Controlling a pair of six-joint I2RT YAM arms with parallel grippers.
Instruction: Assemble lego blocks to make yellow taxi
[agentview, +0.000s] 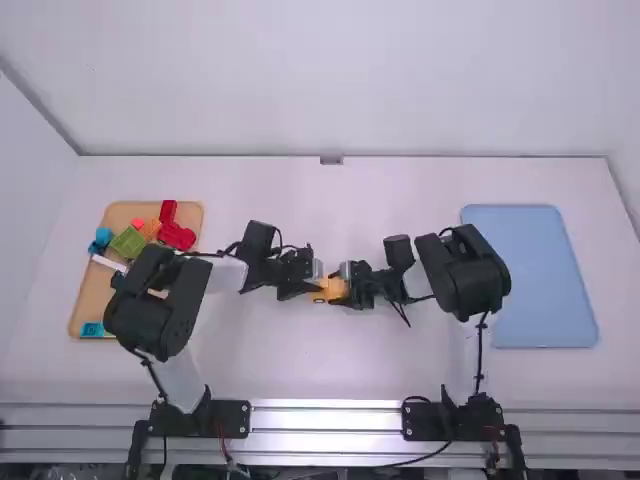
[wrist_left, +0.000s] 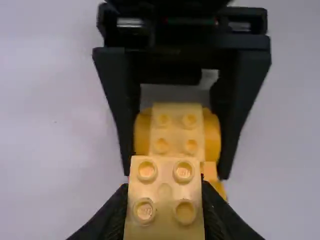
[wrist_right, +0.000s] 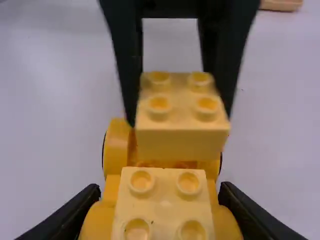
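Left claw: my left claw (agentview: 312, 284) is closed on a small yellow block (wrist_right: 182, 117), one finger on each side of it, studs up.
Right claw: my right claw (agentview: 346, 286) faces the left one nearly tip to tip; its fingers are clamped on the sides of a wheeled yellow base (wrist_right: 116, 150).
Second block: a pale yellow block (wrist_left: 177, 131) sits on that base, between my right claw's fingers, studs up too.
Taxi: the pieces are between the two claws; the left claw's block is over the end of the base that sticks out from the right claw. I can't tell whether it touches the base.
Wooden tray: well apart from the left claw, on its outer side, I see the wooden tray (agentview: 86, 296), with my left arm crossing over part of it.
Loose blocks: in that tray are red blocks (agentview: 177, 237), a green block (agentview: 128, 242), an orange block (agentview: 150, 229), a blue block (agentview: 102, 238), a white piece (agentview: 108, 263) and a teal block (agentview: 92, 329).
Blue tray: well apart from the right claw, on its outer side, lies the blue tray (agentview: 535, 280).
Table: under both claws is the white table (agentview: 330, 365).
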